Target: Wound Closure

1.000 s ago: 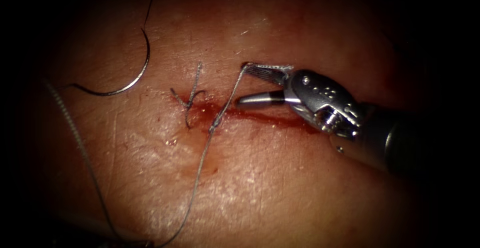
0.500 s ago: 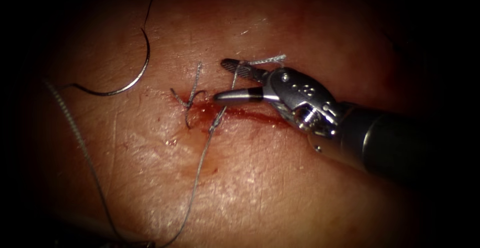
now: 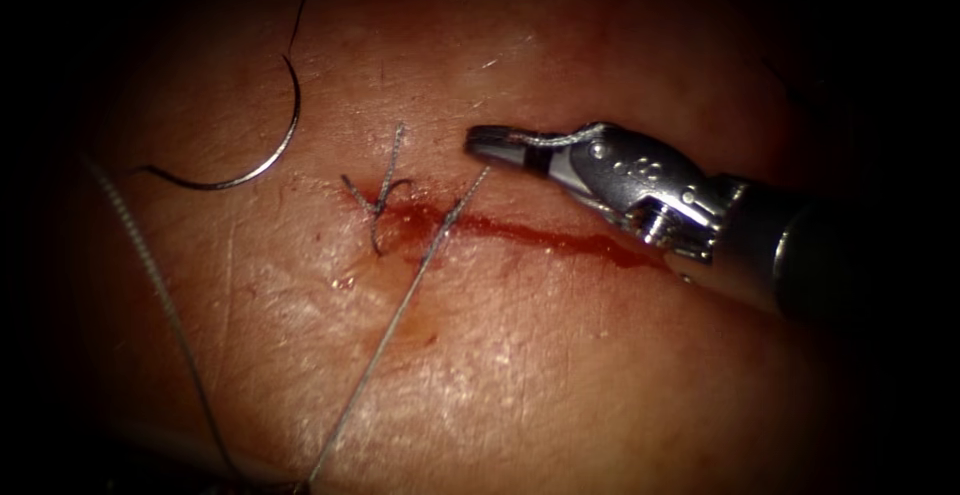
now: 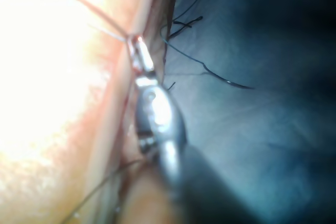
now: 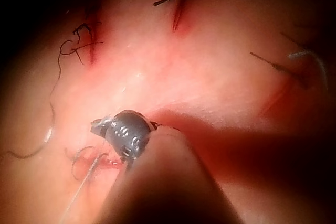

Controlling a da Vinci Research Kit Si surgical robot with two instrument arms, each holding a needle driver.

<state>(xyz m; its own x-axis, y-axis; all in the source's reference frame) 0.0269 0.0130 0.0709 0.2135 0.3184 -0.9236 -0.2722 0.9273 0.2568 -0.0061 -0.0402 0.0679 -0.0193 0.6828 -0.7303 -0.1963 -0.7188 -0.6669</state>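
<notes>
Endoscope view: right needle driver [image 3: 480,141], jaws closed on a thread tail [image 3: 545,138] above the cut [image 3: 520,230]. Curved needle [image 3: 265,160] lies free on tissue [image 3: 560,375], upper-left of it. Overpulling could, seemingly, loosen the knot [image 3: 450,217].

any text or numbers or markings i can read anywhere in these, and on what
No readable text, number or brand anywhere.
Right arm's grey metal tool, shut on the pale thin thread: small raised dots on its wrist body, not letters.
Thin curved steel needle, lying free on the pink tissue left of the cut: unmarked.
Dark knotted stitch: no label.
</notes>
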